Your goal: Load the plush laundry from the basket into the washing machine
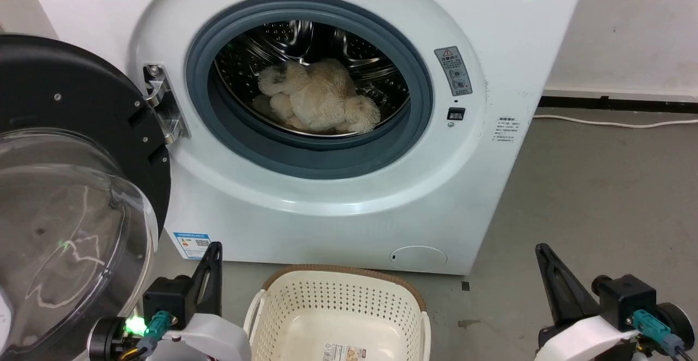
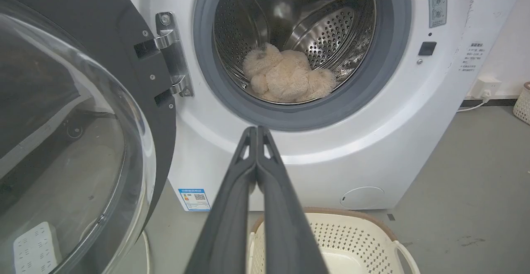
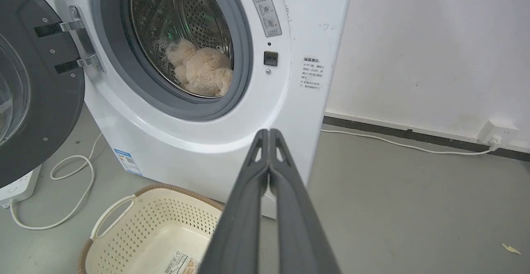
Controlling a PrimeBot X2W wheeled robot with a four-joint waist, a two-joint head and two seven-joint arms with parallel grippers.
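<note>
The plush laundry (image 1: 316, 102) lies at the bottom of the drum (image 1: 305, 34) inside the washing machine (image 1: 327, 208). The basket (image 1: 338, 298) on the floor (image 1: 572, 197) just in front has no toy in it. The door (image 1: 65, 88) hangs open on the left. The left fingers (image 2: 232, 207) and right fingers (image 3: 244, 207) are each pressed together, holding nothing. The loading looks done; maybe only the door needs shutting.

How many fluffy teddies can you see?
1. The plush laundry lies inside the drum of the washing machine. The part of the basket in view holds none, but its near end is cut off.
</note>
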